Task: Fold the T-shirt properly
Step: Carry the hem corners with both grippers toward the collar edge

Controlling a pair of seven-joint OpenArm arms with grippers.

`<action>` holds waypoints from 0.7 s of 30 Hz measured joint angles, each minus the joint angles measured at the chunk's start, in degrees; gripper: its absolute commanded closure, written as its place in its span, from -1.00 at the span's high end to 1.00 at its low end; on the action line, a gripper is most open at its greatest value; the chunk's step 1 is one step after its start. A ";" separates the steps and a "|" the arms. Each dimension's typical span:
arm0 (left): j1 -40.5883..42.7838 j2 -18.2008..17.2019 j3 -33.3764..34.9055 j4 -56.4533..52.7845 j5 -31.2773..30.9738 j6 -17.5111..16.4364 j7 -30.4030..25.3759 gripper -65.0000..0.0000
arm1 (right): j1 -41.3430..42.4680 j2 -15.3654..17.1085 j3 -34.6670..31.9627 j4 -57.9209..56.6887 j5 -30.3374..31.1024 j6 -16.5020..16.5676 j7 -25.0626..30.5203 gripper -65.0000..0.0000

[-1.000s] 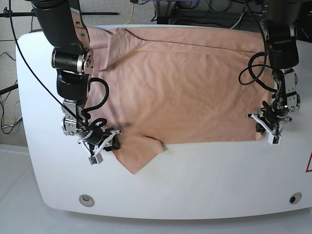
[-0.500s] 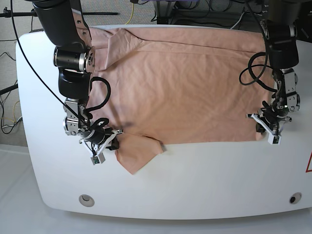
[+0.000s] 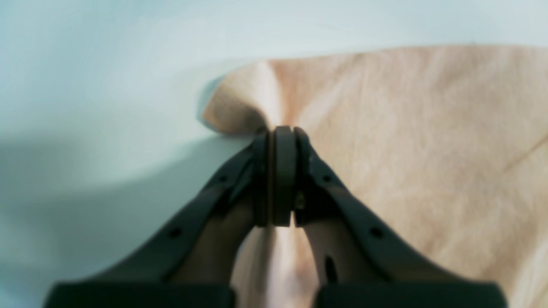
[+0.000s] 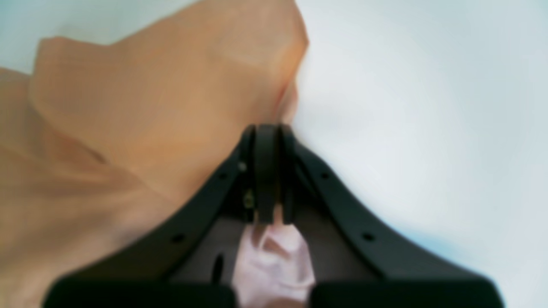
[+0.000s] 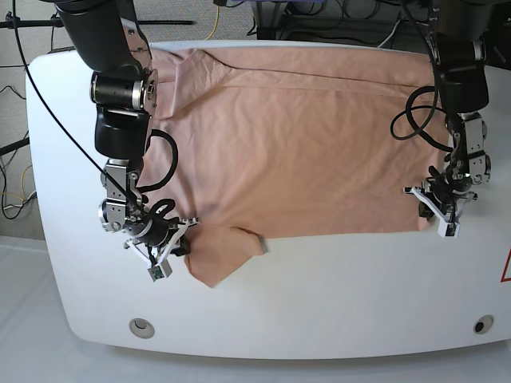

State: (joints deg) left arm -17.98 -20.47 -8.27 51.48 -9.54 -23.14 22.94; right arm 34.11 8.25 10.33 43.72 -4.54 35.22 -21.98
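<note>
**Both tools pinching shirt edge**

White rounded counter [image 5: 319, 295] carries the salmon-pink cotton T-shirt [image 5: 295, 144], spread flat, near hem wrinkled. Left tool [image 5: 441, 214] clamps the hem corner, jaws pressed together. Right tool [image 5: 169, 243] nips cloth beside the folded sleeve flap.

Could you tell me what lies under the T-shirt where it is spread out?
The T-shirt lies spread on the white table, which shows bare along the near edge and both sides. The fabric hides whatever else might be beneath it.
</note>
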 measured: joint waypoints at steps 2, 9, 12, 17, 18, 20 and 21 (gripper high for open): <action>0.02 0.00 0.11 0.63 0.02 -0.04 -0.04 -1.00 | -0.09 0.02 0.17 2.47 0.31 0.79 -1.29 -1.00; -0.09 0.11 0.13 2.82 -0.15 -0.39 -0.11 -1.00 | -0.68 0.02 0.28 9.46 0.57 0.59 -8.28 -1.00; 0.04 0.09 0.07 3.28 -0.37 -0.44 -0.24 -1.00 | -1.75 -0.17 0.50 12.41 0.46 0.52 -12.50 -1.00; 0.85 0.09 0.07 4.55 -0.37 -0.46 0.00 -1.00 | -3.61 -0.15 0.57 16.33 0.94 0.57 -16.63 -1.00; 0.98 0.09 0.07 4.87 -0.44 -0.46 0.00 -1.00 | -3.91 -0.17 0.57 16.87 1.07 0.57 -16.92 -1.00; 1.95 0.11 0.07 6.71 -0.37 -0.46 0.24 -1.00 | -5.18 -0.17 0.76 19.78 2.32 0.63 -18.34 -1.00; 2.64 0.11 0.07 8.26 -0.35 -0.44 0.24 -1.00 | -6.12 -0.17 0.98 22.08 3.19 0.79 -19.06 -1.00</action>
State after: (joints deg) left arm -15.33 -20.36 -8.21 59.75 -9.89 -23.57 23.18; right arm 27.99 8.08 11.31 65.80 -1.34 36.01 -41.04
